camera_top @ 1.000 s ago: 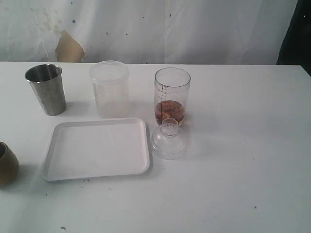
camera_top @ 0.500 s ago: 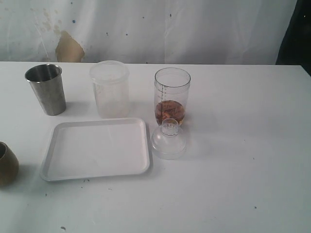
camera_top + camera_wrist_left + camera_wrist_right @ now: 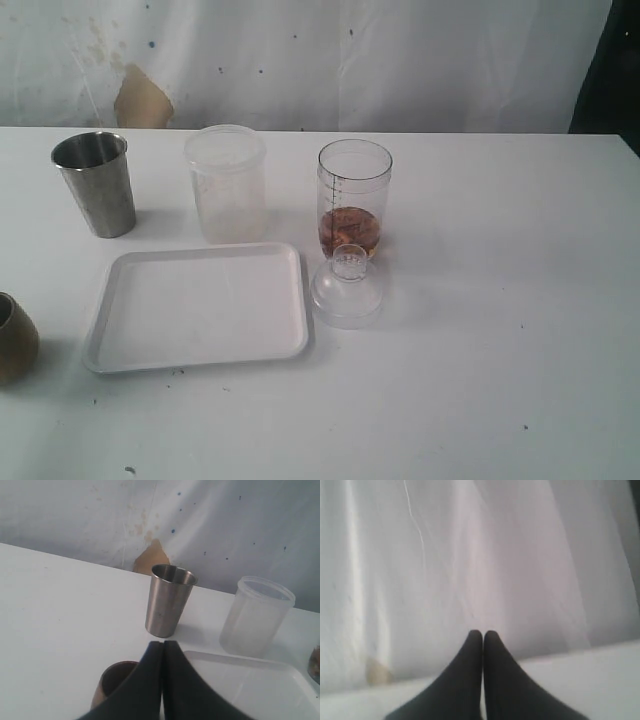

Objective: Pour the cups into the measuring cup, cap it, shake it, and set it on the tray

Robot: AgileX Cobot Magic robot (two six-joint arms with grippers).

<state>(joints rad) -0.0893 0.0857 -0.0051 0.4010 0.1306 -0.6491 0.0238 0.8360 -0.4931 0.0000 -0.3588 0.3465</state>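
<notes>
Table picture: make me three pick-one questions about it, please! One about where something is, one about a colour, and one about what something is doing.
1. Where is the clear dome lid, compared with the measuring cup?
A. On top of it
B. On the table just in front of it
C. Inside it

2. What colour is the liquid in the measuring cup?
A. Green
B. Blue
C. Brown

3. How is the left end effector?
A. Shut, holding nothing
B. Wide open
C. Gripping a spoon

Answers:
1 B: the lid rests on the table in front of the cup, whose mouth is uncovered.
2 C: a brown pool lies at the cup's bottom.
3 A: in the left wrist view its tips press together with nothing between them.
</notes>
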